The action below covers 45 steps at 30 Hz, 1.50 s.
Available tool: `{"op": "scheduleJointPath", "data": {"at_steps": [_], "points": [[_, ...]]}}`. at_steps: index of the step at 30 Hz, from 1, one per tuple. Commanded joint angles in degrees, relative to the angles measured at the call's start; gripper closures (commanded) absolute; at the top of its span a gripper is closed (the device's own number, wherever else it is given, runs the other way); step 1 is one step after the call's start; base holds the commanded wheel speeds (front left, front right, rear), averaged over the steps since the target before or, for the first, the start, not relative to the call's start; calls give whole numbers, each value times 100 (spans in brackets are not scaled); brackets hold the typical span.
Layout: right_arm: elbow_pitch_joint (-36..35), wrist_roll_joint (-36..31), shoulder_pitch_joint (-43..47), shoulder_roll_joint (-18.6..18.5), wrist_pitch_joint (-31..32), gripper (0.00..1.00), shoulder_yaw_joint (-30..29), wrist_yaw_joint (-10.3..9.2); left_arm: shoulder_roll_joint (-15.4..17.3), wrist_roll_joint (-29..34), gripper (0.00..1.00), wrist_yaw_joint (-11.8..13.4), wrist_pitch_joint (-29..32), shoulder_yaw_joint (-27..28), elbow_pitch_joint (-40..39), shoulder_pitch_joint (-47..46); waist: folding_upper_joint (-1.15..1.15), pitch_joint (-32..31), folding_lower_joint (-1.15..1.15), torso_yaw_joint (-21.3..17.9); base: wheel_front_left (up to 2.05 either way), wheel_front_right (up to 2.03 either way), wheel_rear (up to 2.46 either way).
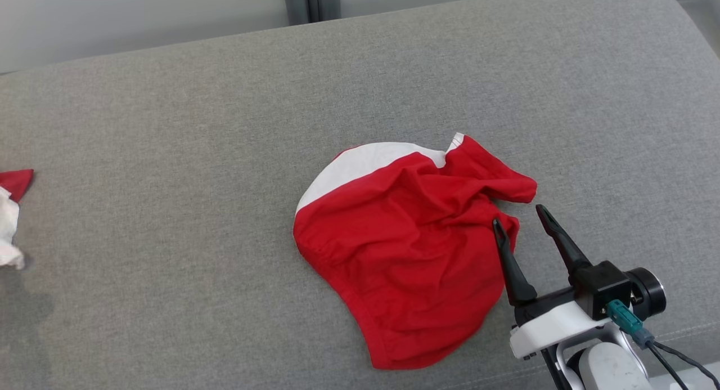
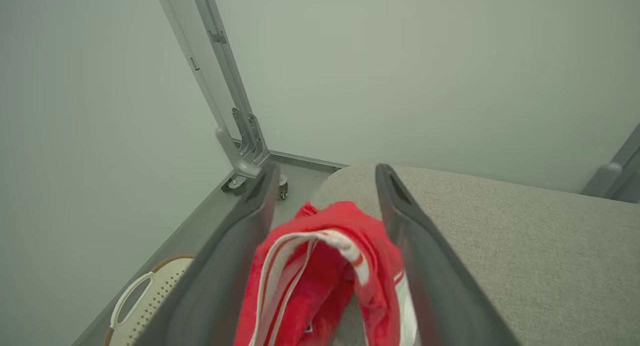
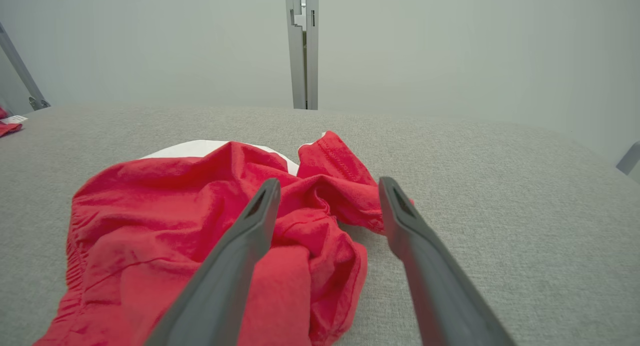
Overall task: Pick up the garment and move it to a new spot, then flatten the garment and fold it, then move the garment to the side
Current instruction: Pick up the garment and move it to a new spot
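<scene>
A crumpled red garment [image 1: 405,249] with a white panel lies in the middle of the grey cushion [image 1: 169,125]. My right gripper [image 1: 520,216] stands open at its right edge, one finger over the cloth and the other over bare cushion. In the right wrist view, the same garment [image 3: 175,206] bunches under and between the spread fingers of that gripper [image 3: 328,183]. Another red and white garment [image 2: 325,266] lies loosely between the wide-apart fingers of my left gripper [image 2: 326,169], near the cushion's end; its corner [image 1: 12,210] shows at the far left.
The cushion's end drops to the floor by the left gripper, where a white perforated basket [image 2: 145,296] stands. A metal frame post [image 2: 235,116] rises at the wall corner. Pale walls back the cushion.
</scene>
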Motion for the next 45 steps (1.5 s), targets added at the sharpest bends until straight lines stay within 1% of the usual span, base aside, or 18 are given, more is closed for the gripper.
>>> {"op": "scheduleJointPath", "data": {"at_steps": [1, 3, 6, 7, 9, 11, 14, 19, 21, 23, 26, 27, 29, 32, 35, 39, 42, 45], "points": [[9, -15, -16, -25, -3, 0, -19, -4, 9, 42, 0, -31, 31, -48, 36, -82, 0, -16, 0, 18, 0, 0, 0], [18, -31, 30, -24, -3, 0, -53, -4, 52, 95, 0, -81, 57, -121, 3, -120, 0, -57, 0, 53, 0, 0, 0], [9, -45, 81, -17, -3, 0, -86, -4, 54, 194, 0, -123, -201, -169, -273, -169, 0, -120, 0, 126, 0, 0, 0], [3, -52, 94, -16, -3, 0, -90, -4, -8, 177, 0, -186, -299, -199, -422, -145, 0, -150, 0, 152, 0, 0, 0], [-17, -60, 107, -14, -3, 0, -111, -4, -154, 144, 0, -225, -488, -218, -716, -67, 0, -221, 0, 207, 0, 0, 0], [-55, -98, 131, -13, -3, 0, -161, -4, -371, 70, 0, -256, -644, -253, -1025, 91, 0, -319, 0, 271, 0, 0, 0], [-106, -171, 199, -9, -3, 0, -171, -4, -715, 119, 0, -167, -840, -414, -1533, 427, 0, -477, 0, 330, 0, 0, 0], [-223, -247, 248, -78, -3, 0, -227, -4, -1320, 241, 0, 181, -1091, -719, -2450, 1239, 0, -657, 0, 320, 0, 0, 0], [-262, -266, 251, -97, -3, 0, -250, -4, -1549, 134, 0, 183, -1207, -749, -2766, 1645, 0, -717, 0, 287, 0, 0, 0], [-309, -286, 269, -121, -3, 0, -298, -4, -1713, 199, 0, 241, -1308, -760, -2984, 2102, 0, -762, 0, 247, 0, 0, 0], [-371, -296, 314, -133, -3, 0, -389, -4, -1936, 351, 0, 237, -1391, -734, -3161, 2747, 0, -811, 0, 200, 0, 0, 0], [-388, -307, 333, -130, -3, 0, -414, -4, -2009, 389, 0, 174, -1406, -739, -3203, 2916, 0, -823, 0, 191, 0, 0, 0], [-405, -307, 368, -134, -3, 0, -454, -4, -2184, 682, 0, 58, -1409, -601, -3382, 3212, 0, -846, 0, 181, 0, 0, 0], [-411, -333, 399, -141, -3, 0, -501, -4, -2523, 1212, 0, -224, -1402, -361, -3605, 3714, 0, -869, 0, 151, 0, 0, 0], [-430, -357, 474, -136, -3, 0, -535, -4, -2926, 1608, 0, -602, -1399, -71, -3782, 4053, 0, -893, 0, 136, 0, 0, 0], [-431, -390, 576, -110, -3, 0, -543, -4, -3516, 1921, 0, -1180, -1400, 432, -3772, 4413, 0, -964, 0, 128, 0, 0, 0], [-381, -397, 641, -91, -3, 0, -515, -4, -3725, 2081, 0, -1373, -1400, 688, -3686, 4546, 0, -1011, 0, 105, 0, 0, 0], [-343, -382, 677, -77, -3, 0, -531, -4, -3837, 2152, 0, -1463, -1400, 884, -3645, 4595, 0, -1030, 0, 100, 0, 0, 0]]}}
